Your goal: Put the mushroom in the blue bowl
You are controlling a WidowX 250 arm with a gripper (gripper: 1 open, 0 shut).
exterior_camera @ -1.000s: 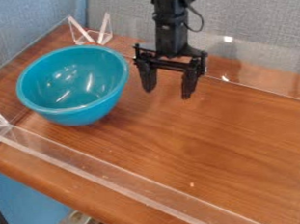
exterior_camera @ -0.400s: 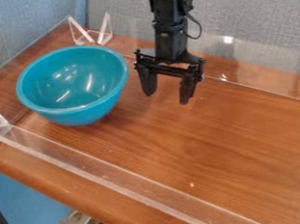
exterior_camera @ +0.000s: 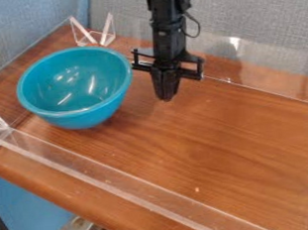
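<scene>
Now, view: the single camera, looking down at a brown wood-grain table [exterior_camera: 220,157] fenced by a low clear acrylic wall [exterior_camera: 108,185].
Bowl: the round, deep, glossy turquoise-blue plastic bowl [exterior_camera: 67,115] stands upright near the table's left edge, toward the back-left corner. Its inside shows only glare, with nothing in it.
Gripper: the black two-fingered gripper [exterior_camera: 168,91] hangs straight down from a slim black arm near the middle of the back edge. It is to the right of the bowl, near it but apart from it. Its fingers are drawn together into one narrow point, low over the wood.
Mushroom: not visible anywhere. If it sits between the pinched fingers they hide it, so I cannot tell whether anything is held.
Step in hand: closing the fingers beside the bowl, with no carry begun.
Next move: probably a low shift left with the fingers closed, against the bowl's right side, pushing it left.
Caution: the bowl is close by, so a low sideways move could knock its wall.
</scene>
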